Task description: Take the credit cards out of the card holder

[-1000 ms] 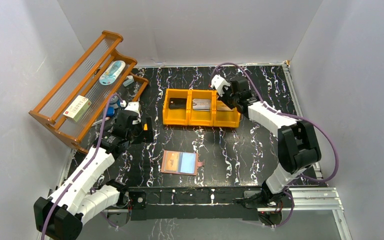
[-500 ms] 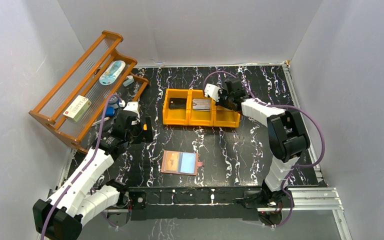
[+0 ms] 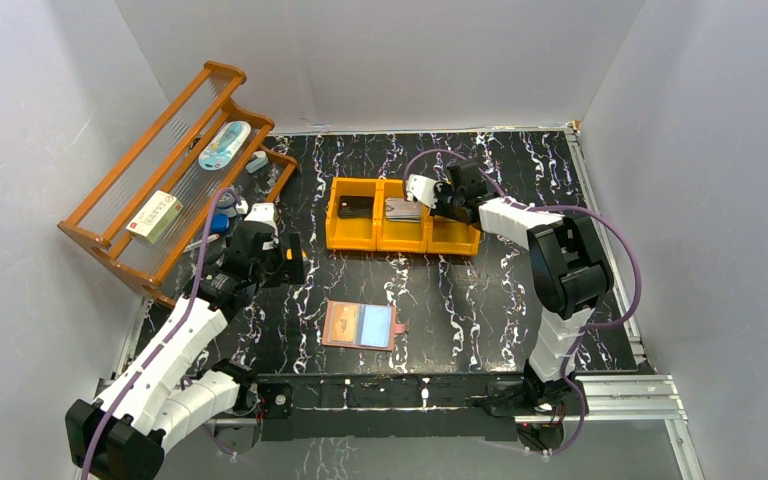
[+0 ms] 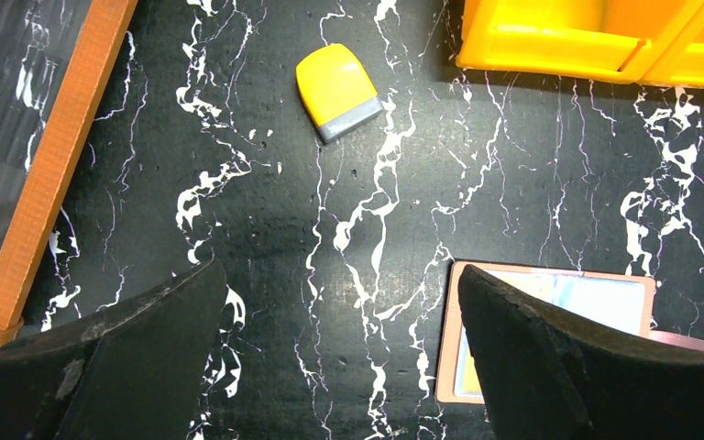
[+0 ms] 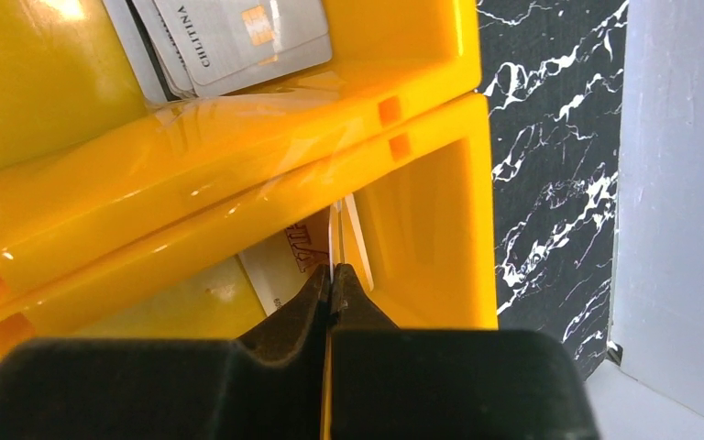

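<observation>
So my right gripper is pinched shut on a card. I only get it edge-on from the wrist cam, just a thin pale sliver poking out past the fingertips. It's hanging over the right-hand compartment of the tray. Under it a tan card with brown lettering lies flat on that compartment's floor, partly hidden by the divider wall.

Next compartment over, the middle one, has the grey cards stacked slightly fanned, with a gold chip and printed letters on the top one. From the top cam the left compartment has a dark card in it.

The holder is well apart from the tray, lying open and flat on the table near the front edge, between my two arms. It has a salmon-pink rim, with something orange-tan showing in its left half. The right half is plain pale blue lining. A little pink snap tab sticks out off its right side.

My left gripper is spread wide with nothing between the fingers, hovering over bare table just left of the holder. The holder's corner peeks out beside one finger in that wrist view. Further out there's a small yellow block with a grey end, and the wooden rack runs along the left side.
</observation>
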